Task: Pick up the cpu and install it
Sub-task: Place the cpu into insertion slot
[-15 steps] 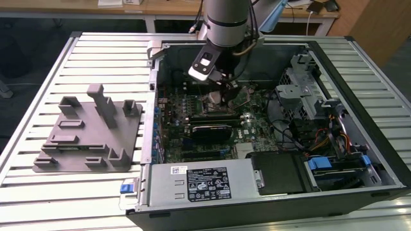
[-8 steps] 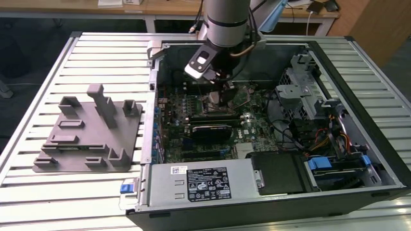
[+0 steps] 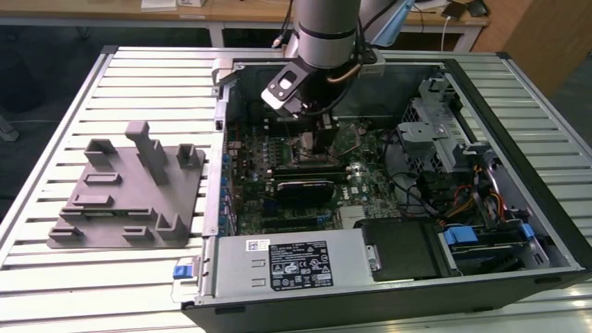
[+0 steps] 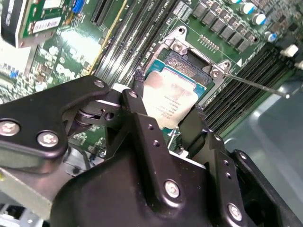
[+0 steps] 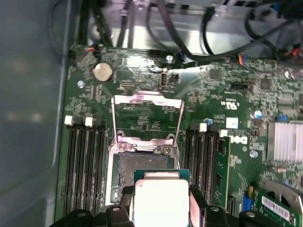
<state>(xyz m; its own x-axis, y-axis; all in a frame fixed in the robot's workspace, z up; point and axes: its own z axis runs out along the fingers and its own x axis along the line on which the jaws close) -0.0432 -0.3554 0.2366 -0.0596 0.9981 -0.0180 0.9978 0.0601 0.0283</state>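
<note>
While the arm (image 3: 326, 28) is hanging over the open case (image 3: 389, 313), the gripper (image 4: 166, 108) is pinching the cpu (image 4: 173, 97) by two opposite edges. It's holding the cpu just over the socket (image 5: 141, 171), whose frame (image 5: 147, 100) is standing open.

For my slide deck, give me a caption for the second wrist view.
Gripper clamps the cpu by two edges, poised over the open socket.
</note>
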